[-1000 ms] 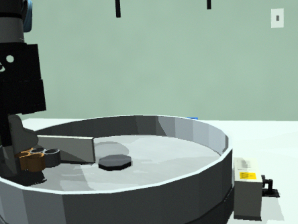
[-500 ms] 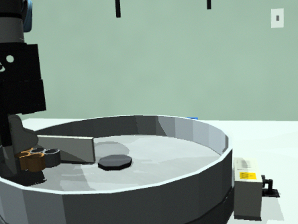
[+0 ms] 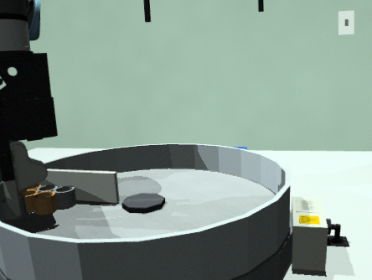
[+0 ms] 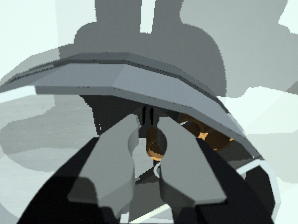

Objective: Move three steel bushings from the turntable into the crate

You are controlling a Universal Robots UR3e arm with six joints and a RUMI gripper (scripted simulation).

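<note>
The grey turntable (image 3: 167, 201) has a raised rim and a flat divider wall (image 3: 84, 184). At its far left lies a cluster of bushings: orange ones (image 3: 39, 197) and a grey steel one (image 3: 64, 194) beside them. My gripper (image 3: 18, 176) reaches down into the turntable right at this cluster. In the wrist view my fingers are shut on a small bushing (image 4: 155, 145) that shows a dark bore and an orange edge. I cannot tell its metal for sure. More orange bushings (image 4: 202, 132) lie just behind it. The crate is not in view.
A dark flat hub (image 3: 143, 202) sits at the turntable's middle. A pale control box (image 3: 309, 228) with a yellow label stands outside the rim at the right. The turntable rim (image 4: 135, 82) curves close above my fingers in the wrist view.
</note>
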